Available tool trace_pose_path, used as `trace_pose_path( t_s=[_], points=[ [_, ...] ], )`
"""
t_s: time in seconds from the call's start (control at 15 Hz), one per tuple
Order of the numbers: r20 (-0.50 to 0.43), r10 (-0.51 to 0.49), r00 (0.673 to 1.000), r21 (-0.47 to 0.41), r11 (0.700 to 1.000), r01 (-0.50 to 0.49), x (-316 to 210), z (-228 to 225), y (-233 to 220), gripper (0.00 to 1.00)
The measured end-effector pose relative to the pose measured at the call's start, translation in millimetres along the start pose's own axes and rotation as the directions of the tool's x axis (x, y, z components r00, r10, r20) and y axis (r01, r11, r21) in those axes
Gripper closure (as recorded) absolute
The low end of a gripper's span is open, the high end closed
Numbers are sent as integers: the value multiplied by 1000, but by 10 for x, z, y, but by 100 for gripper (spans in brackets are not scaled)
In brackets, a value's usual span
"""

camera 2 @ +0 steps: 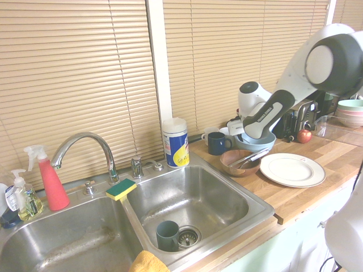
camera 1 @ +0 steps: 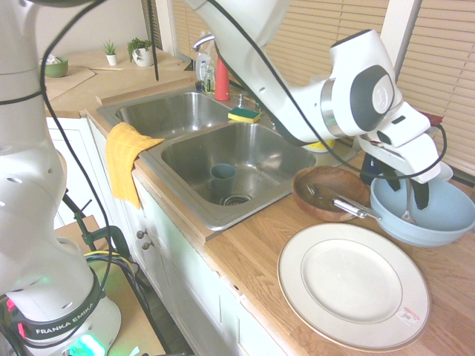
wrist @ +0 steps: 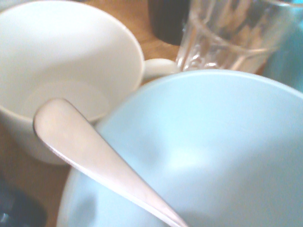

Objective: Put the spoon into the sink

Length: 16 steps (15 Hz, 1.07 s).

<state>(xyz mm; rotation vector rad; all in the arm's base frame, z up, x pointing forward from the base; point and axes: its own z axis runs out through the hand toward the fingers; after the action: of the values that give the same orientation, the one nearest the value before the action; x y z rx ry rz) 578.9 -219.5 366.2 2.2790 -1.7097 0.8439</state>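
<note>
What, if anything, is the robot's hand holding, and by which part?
Nothing: the hand is open above the blue bowl, the spoon ungripped inside it.

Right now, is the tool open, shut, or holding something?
Tool: open, holding nothing, its fingers above the light blue bowl where the spoon stands.

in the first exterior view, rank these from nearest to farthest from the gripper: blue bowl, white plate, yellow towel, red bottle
1. The blue bowl, right beneath the open gripper.
2. The white plate, on the counter in front of the bowl.
3. The red bottle, behind the sink by the faucet.
4. The yellow towel, draped over the sink's front edge.
</note>
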Motion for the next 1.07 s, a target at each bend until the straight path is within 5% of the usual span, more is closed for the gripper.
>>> trace_pose_path(
  t_s=[1.07],
  points=[
    [-28,-28,999,-41,999,27,216,385,-124,100]
  ],
)
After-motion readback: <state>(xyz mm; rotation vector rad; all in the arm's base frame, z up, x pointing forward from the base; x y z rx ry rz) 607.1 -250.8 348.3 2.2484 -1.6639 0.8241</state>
